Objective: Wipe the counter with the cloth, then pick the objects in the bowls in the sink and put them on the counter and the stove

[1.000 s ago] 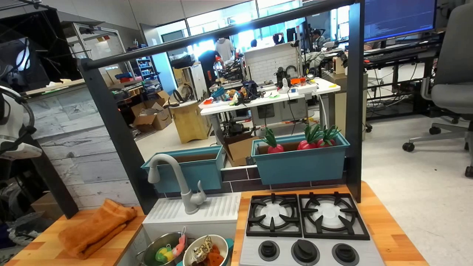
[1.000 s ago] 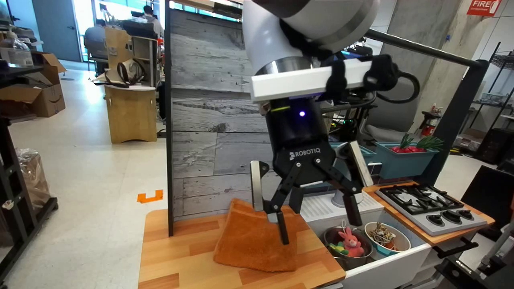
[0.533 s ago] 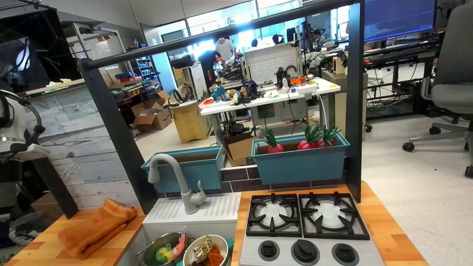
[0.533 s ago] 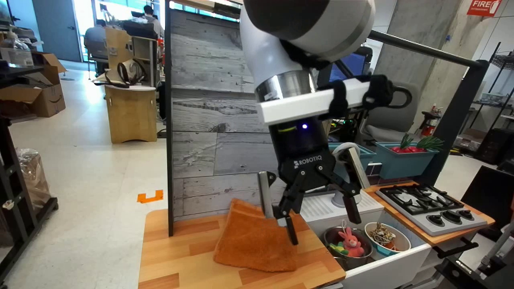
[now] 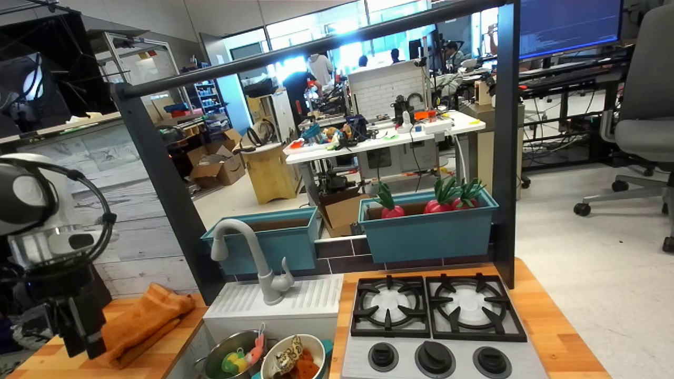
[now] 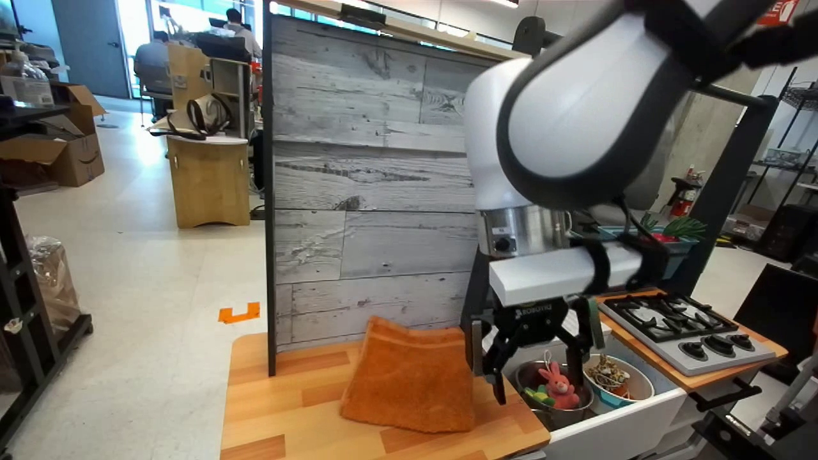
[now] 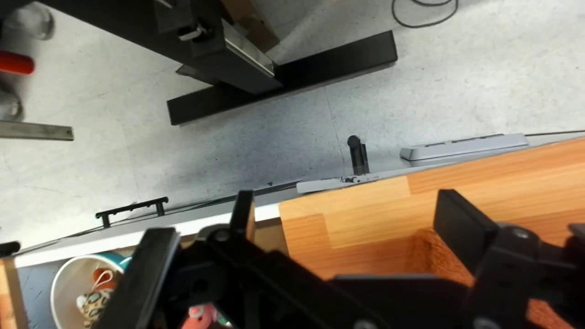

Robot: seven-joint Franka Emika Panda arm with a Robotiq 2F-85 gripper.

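Note:
The orange cloth (image 6: 409,383) lies folded on the wood-grain counter (image 6: 275,409). My gripper (image 6: 538,381) stands open above the counter's edge by the sink (image 6: 620,429), its fingers wide apart. In the wrist view nothing is between the fingertips of the gripper (image 7: 349,217); part of the cloth (image 7: 445,260) shows beside one finger. A dark-rimmed bowl (image 6: 556,418) in the sink holds a pink rabbit toy (image 6: 558,386) and a green-yellow toy (image 6: 538,397). Next to it, a pale bowl (image 6: 647,388) holds a spotted toy (image 5: 289,355) and an orange toy (image 5: 306,368). The stove (image 5: 405,363) bears nothing on its grates.
A curved grey faucet (image 5: 253,247) rises behind the sink. Two teal planters stand behind, the right-hand planter (image 5: 429,237) with red-green plants. A grey plank wall panel (image 6: 370,243) backs the counter. Dark posts and a top bar (image 5: 316,50) frame the unit.
My arm has come down, and the gripper has shifted from over the cloth toward the sink side. It now shows low over the counter in both exterior views. Cloth and toys lie as before.

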